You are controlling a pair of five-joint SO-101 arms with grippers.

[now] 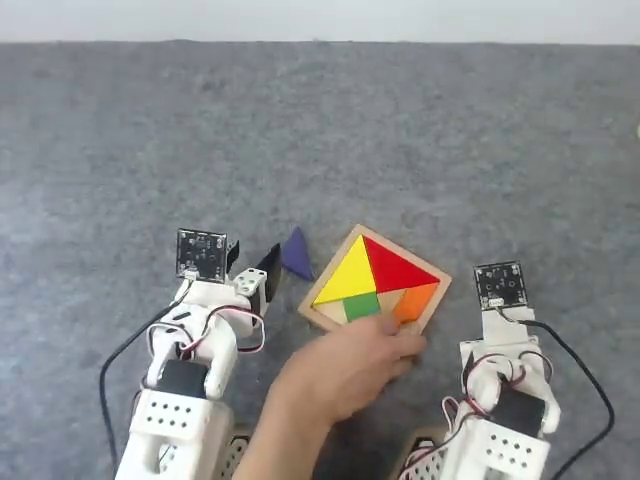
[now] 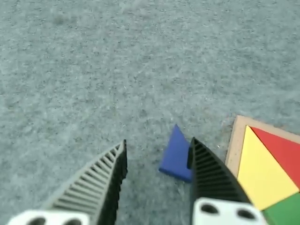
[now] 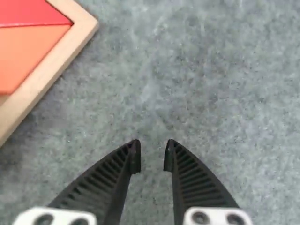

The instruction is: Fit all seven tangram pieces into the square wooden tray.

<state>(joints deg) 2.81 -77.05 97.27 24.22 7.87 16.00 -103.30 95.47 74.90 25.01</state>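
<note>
Two tools low in frame, flanking person's hand (image 1: 350,365) covering near corner of square wooden tray (image 3: 51,63). Your left tool (image 2: 158,143) half open, empty; your right tool (image 3: 151,152) barely parted, empty. Tray, centre frame, holds yellow triangle (image 1: 345,275), red triangle (image 1: 400,268), green piece (image 1: 362,305), orange piece (image 1: 415,300). Blue triangle (image 1: 296,255) lies on tabletop (image 1: 450,130), just left of tray, beside left tool.

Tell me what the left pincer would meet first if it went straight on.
Probably the blue triangular piece: it lies on the grey carpet just ahead of the open left pincer, beside one finger; depth is unclear.
</note>
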